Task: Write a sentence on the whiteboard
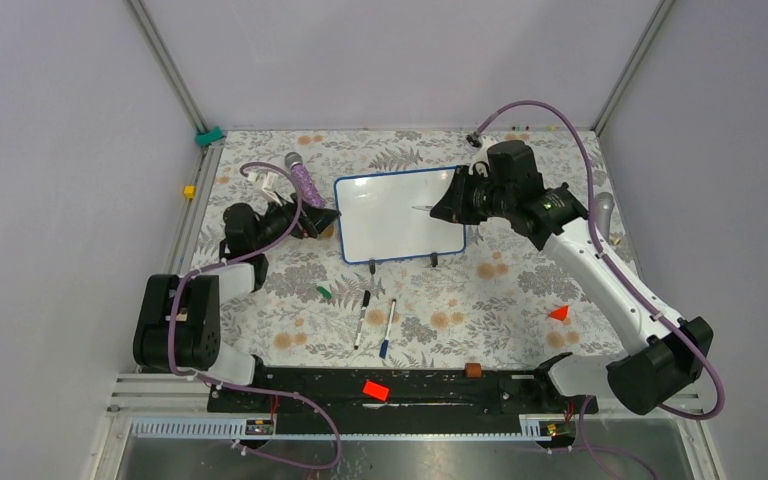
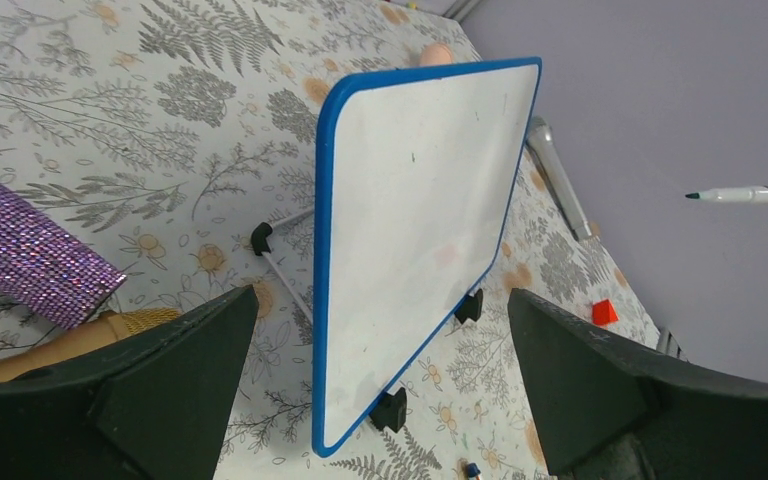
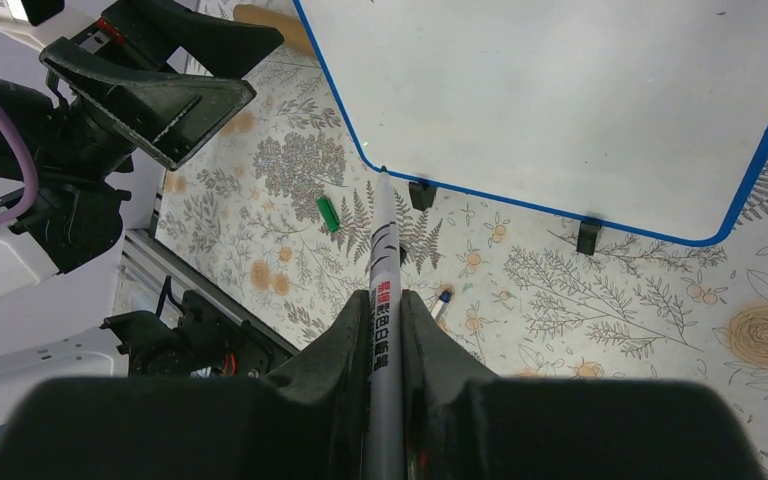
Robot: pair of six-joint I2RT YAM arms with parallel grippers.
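A small rectangular glossy whiteboard with a thin blue rim point(image 1: 390, 215) point(image 2: 410, 230) point(image 3: 560, 90) stands on short black feet on the fern-and-flower patterned tablecloth point(image 1: 520, 290), in the far half of the table between the 2 arms. Its face shows plain white.

The right gripper point(image 1: 450, 203) point(image 3: 385, 300) is at the board's right edge. Its fingers are pinched nearly together on a slim white marker with black and red print point(image 3: 384, 240) point(image 2: 750, 194). The marker's dark tip points toward the board, and the left wrist view shows a gap between them.

The left gripper point(image 1: 320, 222) point(image 2: 380, 300) sits just beside the board's left edge with its fingers spread as wide as they go, gripping nothing.

A purple glittery microphone point(image 1: 303, 180) point(image 2: 30, 260) lies near the left gripper. A small green cap point(image 1: 324, 292) point(image 3: 328, 213) and 2 more slim markers point(image 1: 362, 318) point(image 1: 388, 328) lie on the cloth in front of the board.
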